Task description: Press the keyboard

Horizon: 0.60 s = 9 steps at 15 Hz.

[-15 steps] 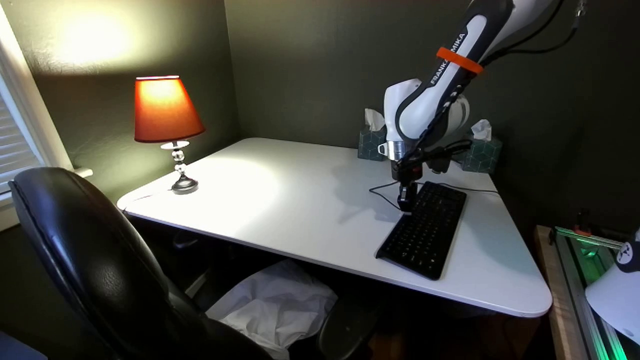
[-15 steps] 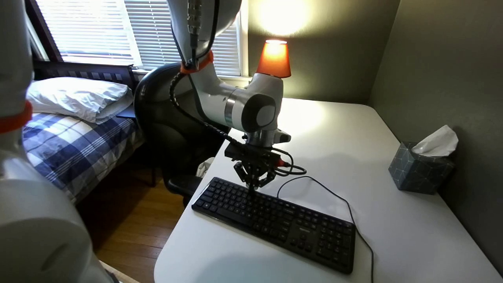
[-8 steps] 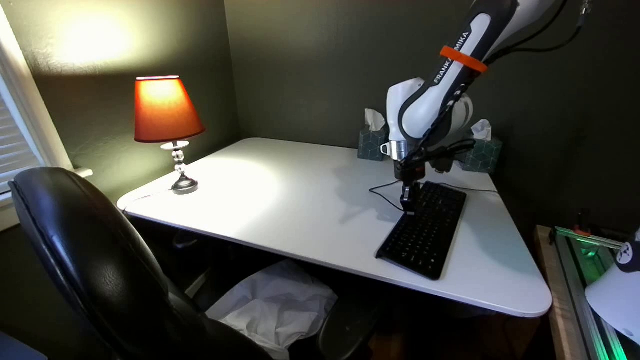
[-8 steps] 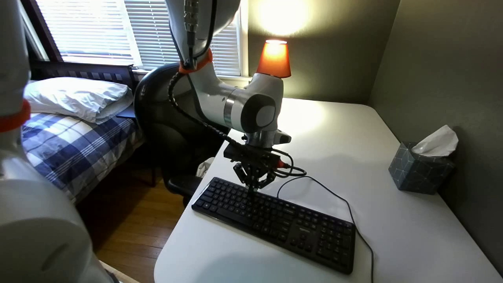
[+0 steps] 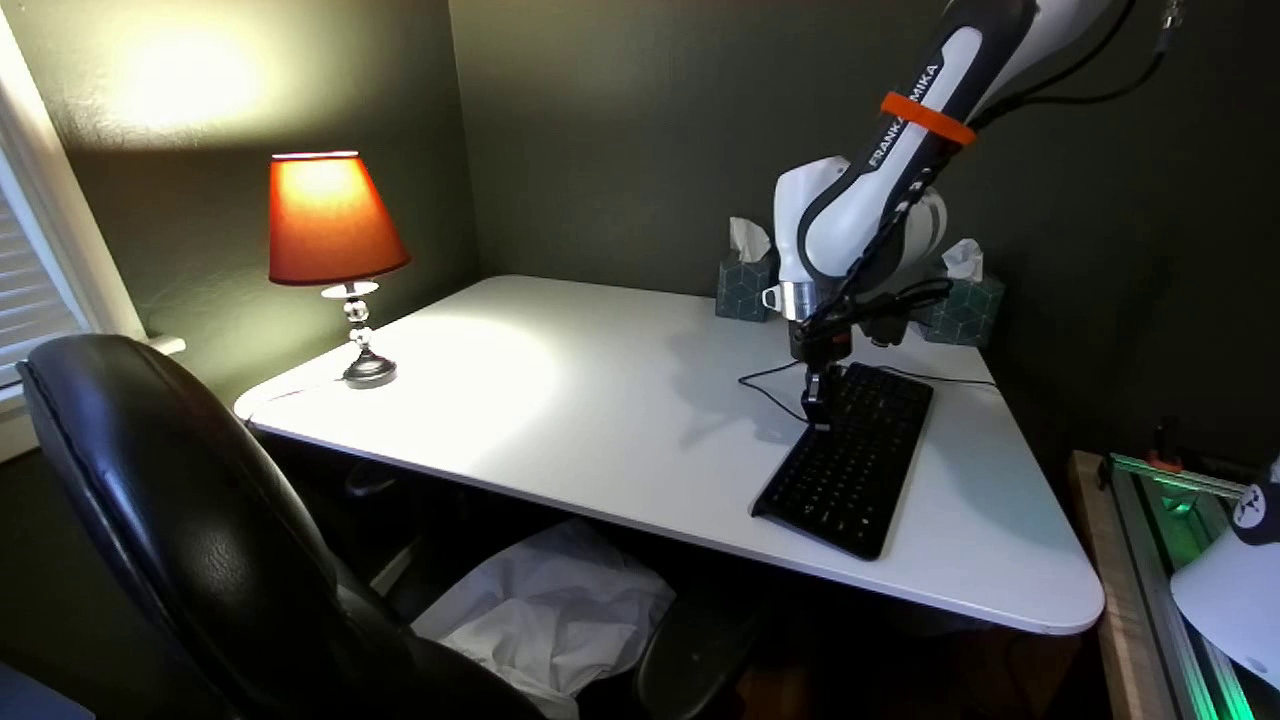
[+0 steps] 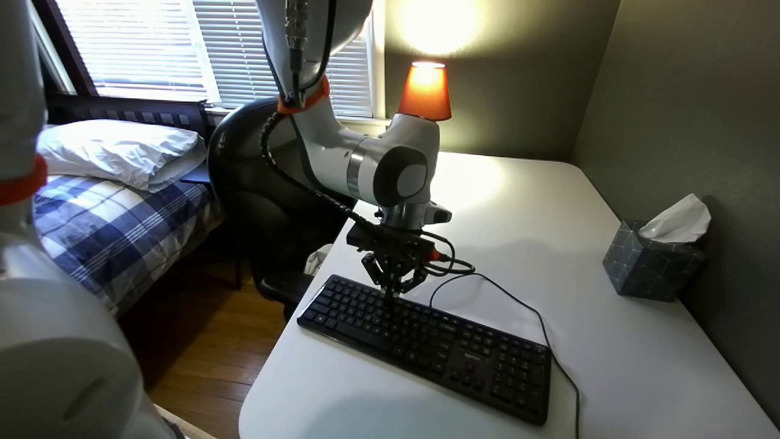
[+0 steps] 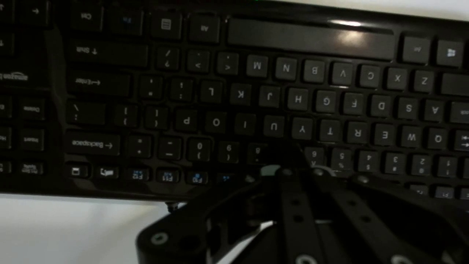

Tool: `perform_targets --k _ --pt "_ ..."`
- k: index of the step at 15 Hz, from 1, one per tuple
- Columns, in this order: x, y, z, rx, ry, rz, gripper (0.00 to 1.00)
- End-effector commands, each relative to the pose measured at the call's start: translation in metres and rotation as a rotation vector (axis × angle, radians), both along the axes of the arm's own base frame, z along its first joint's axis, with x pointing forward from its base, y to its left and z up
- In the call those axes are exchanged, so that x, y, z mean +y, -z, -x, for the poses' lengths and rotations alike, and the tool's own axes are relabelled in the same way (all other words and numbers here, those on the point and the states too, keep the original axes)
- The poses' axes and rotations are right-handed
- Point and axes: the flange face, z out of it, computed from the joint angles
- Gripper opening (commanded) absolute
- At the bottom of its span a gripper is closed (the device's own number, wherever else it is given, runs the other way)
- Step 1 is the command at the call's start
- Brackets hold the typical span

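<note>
One gripper point(image 6: 391, 292), one keyboard point(image 6: 426, 347): fingers together, nothing held

Gripper is pointed down, fingers point(image 7: 293, 190) brought together into a narrow tip, nothing gripped. Tip is placed on or just over the number row point(image 7: 199, 148), with the spot between 8 and 6 covered in the wrist view. Whether a key is pushed down cannot be told. Pressing is judged to be the step in hand.

Keyboard is laid flat on the desk point(image 6: 640, 366), one short end near the edge on the chair's side; cable point(image 6: 537, 314) is led off from the back long edge. Handling, as judged: light, stiff plastic, keys springy under small force, glossy frame slippery. Fairly sturdy, but caps could be harmed by a sideways jab, and the board could be slid by a slanted push. No hold is needed for pressing; straight-down contact on a key's middle is advised. If lifted, it would best be gripped across the narrow width near mid-length, cable avoided.

Counted outward: gripper 1, keyboard 1, cable 1, desk 1. Tissue boxes point(image 5: 742, 290) point(image 5: 965, 312): 2 seen in an exterior view. Chair point(image 5: 190, 520) 1, lamp point(image 5: 335, 225) 1, bed point(image 6: 122, 225) 1. Pillow point(image 6: 122, 149): at least 1, exact number not clear.
</note>
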Motion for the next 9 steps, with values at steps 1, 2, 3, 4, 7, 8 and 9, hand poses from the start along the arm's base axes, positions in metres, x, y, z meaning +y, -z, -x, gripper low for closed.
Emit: perform_targets --k 1,2,3,4,7,8,9 --pt "0.0023 0.0004 0.0022 0.013 0.004 -0.004 0.00" --pt "0.0025 0.0007 0.0020 0.015 0.001 -0.006 0.00" --pt "0.0026 0.0012 0.0015 0.017 0.001 -0.005 0.00" --pt "0.0025 0.0018 0.0010 0.017 0.002 -0.005 0.00" --pt "0.0022 0.0031 -0.0005 0.020 0.001 -0.009 0.00" --pt "0.0017 0.0042 -0.0010 0.023 0.004 -0.005 0.00" --pt "0.0016 0.0048 -0.0014 0.024 0.003 -0.008 0.00"
